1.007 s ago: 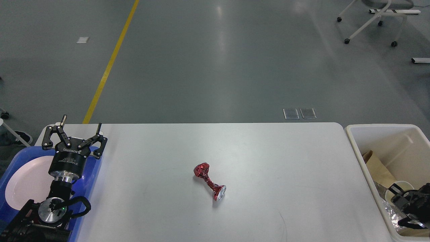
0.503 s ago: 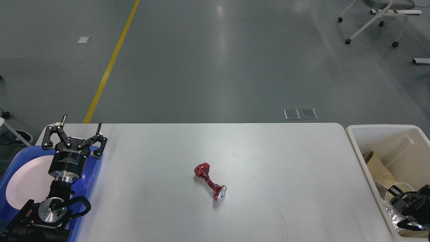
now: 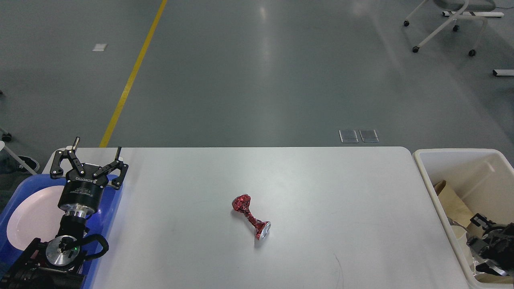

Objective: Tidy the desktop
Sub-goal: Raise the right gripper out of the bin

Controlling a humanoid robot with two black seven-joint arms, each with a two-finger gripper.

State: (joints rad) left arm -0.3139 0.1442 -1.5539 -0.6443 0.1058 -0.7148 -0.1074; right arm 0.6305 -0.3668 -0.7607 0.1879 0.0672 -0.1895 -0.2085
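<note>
Our left gripper [image 3: 96, 149] stood with its two fingers [image 3: 75, 143] spread wide apart, holding nothing, pointed up and away over the far left corner of the desktop [image 3: 321, 188]. Below its wrist lay a blue tray [image 3: 110, 208] at the left edge, with a white plate [image 3: 30, 218] inside it, partly hidden by our arm.

Our right gripper [image 3: 488, 237] sat low in the cream bin [image 3: 425, 172] beside the desktop's right end. It showed dark and cut by the frame edge, so we could not tell whether its fingers were apart or together. Around it in the bin lay brown paper [image 3: 451, 202] and some crumpled foil, hard to make out.

The desktop filled the lower middle of the view, white and matte. Near its centre, well apart from both grippers, lay a crushed red can [image 3: 251, 216], twisted thin at the waist, its silver end turned toward us.
</note>
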